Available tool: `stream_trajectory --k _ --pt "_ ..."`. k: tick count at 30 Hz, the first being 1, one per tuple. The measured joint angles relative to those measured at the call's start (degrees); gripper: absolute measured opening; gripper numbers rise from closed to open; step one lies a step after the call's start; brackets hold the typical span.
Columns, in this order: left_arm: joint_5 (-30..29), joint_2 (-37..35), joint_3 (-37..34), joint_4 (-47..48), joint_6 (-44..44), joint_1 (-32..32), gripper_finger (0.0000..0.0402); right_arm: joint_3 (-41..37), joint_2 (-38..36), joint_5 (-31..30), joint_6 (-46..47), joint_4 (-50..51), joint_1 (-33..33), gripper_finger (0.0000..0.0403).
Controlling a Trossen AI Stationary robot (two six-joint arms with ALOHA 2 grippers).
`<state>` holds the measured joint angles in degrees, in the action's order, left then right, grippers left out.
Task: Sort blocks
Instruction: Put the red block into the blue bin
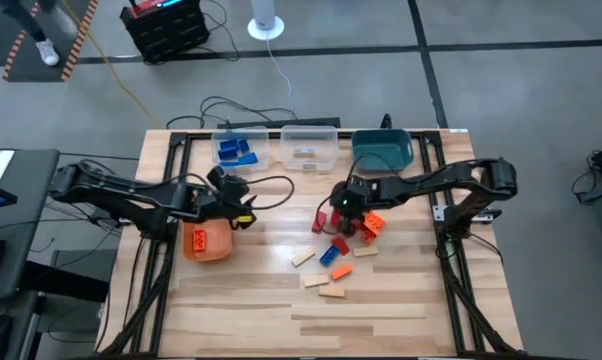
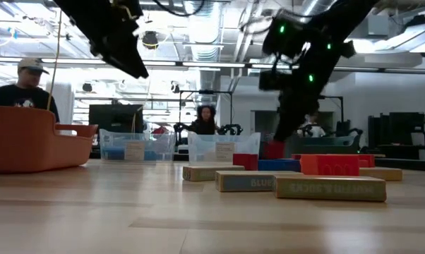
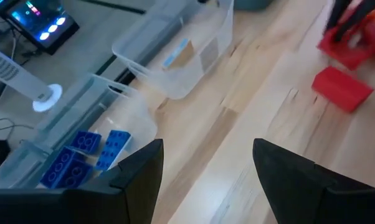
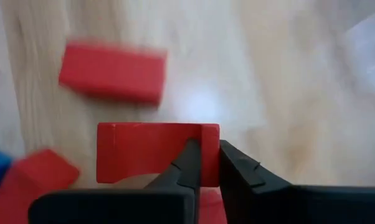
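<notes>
Red, orange, blue and tan blocks (image 1: 336, 250) lie scattered on the table's right half. My right gripper (image 1: 343, 203) is over the pile's far-left end, shut on a red block (image 4: 150, 152). Two more red blocks (image 4: 113, 71) lie on the wood beneath it. My left gripper (image 1: 246, 208) hangs open and empty (image 3: 206, 146) above the far rim of the orange bin (image 1: 209, 240). Blue blocks (image 3: 81, 155) lie in the left clear bin (image 1: 241, 150). Tan pieces lie in the middle clear bin (image 1: 309, 150). My right gripper pinches the red block between its two fingers at one end (image 4: 207, 143), coming from above and pointing down. The fingers lie across the block, and the rest of it sticks out level to one side. In the low view the block (image 2: 273, 149) shows higher than its neighbours.
A teal bin (image 1: 382, 150) stands at the far edge, right of the clear bins. Tan blocks (image 1: 331, 290) lie nearest the front, with bare wood around them. Cables run along the far edge. People stand in the room behind the table.
</notes>
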<state>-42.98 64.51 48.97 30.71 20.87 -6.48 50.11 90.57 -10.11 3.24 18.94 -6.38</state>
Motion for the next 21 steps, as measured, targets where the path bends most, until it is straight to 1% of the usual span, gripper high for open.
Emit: stream_trajectory --k 6,10,13,17,21 --pt "-0.13 -4.35 0.00 -0.05 -1.58 0.02 0.0240 0.09 -8.30 -0.53 -3.69 0.20 -3.41 0.0061" --pt "-0.11 -5.01 0.00 -0.07 -2.78 0.02 0.0240 0.15 -13.70 -4.59 -6.17 0.00 -7.30 0.0061" --pt "-0.09 -4.84 0.00 -0.10 -3.26 0.02 0.0240 0.15 -16.39 -5.46 -7.39 0.29 -11.62 0.0061" --pt "0.01 -4.45 -0.02 -0.01 -3.90 0.02 0.0240 0.17 -17.73 -5.59 -8.13 1.63 -18.82 0.0061" --pt "0.03 -4.45 -0.02 0.36 -4.58 0.02 0.0240 0.17 -16.31 -5.62 -8.24 3.12 -26.62 0.0061"
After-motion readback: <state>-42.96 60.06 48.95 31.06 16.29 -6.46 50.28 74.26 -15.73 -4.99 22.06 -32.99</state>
